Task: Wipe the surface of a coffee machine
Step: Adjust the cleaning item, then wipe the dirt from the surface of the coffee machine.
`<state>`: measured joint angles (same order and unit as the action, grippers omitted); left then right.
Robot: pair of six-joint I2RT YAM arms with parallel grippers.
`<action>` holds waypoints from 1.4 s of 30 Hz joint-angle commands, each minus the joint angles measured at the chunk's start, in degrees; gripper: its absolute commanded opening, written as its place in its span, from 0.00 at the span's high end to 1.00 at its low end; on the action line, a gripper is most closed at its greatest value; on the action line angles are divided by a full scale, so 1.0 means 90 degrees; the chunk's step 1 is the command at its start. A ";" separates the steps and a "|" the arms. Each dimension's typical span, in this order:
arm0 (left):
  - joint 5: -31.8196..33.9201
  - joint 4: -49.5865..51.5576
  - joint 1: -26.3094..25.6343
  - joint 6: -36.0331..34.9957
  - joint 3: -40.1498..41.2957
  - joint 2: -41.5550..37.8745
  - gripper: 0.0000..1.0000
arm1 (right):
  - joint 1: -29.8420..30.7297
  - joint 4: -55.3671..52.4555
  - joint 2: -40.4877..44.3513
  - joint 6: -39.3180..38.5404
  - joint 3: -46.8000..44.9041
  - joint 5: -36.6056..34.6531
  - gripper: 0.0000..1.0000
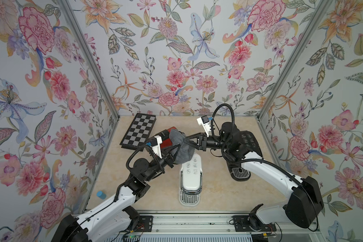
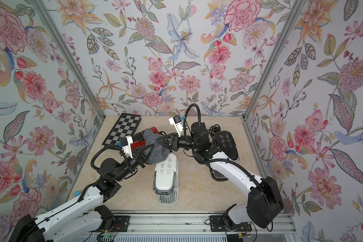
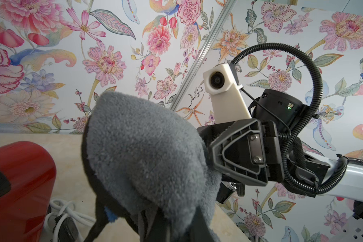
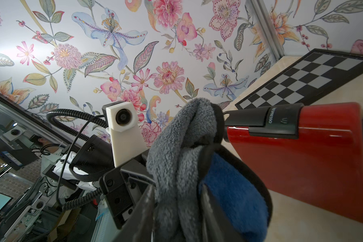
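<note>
**We hold the grey cloth (image 1: pixel 182 149) between both arms, above the coffee machines**

The left gripper (image 1: pixel 176 149) has its jaws pressed together on the cloth, keeping it off the surface (image 1: pixel 218 188) and ready to wipe. The right gripper (image 1: pixel 187 139) has its jaws around the same cloth, but we cannot tell whether they pinch it. The cloth hangs just beside the red coffee machine (image 4: pixel 302 146) and over the rear of the white coffee machine (image 1: pixel 191 176).
</note>
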<state>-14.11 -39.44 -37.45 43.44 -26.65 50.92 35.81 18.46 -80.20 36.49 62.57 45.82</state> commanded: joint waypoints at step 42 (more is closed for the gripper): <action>-0.1135 0.1049 -0.0715 0.0737 0.1887 0.0112 1.00 | 0.0340 -0.1839 0.0252 -0.1171 -0.0902 -0.1100 0.60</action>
<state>-16.47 -23.05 -42.46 48.36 -9.72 51.22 37.45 4.51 -77.14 27.18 55.40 36.16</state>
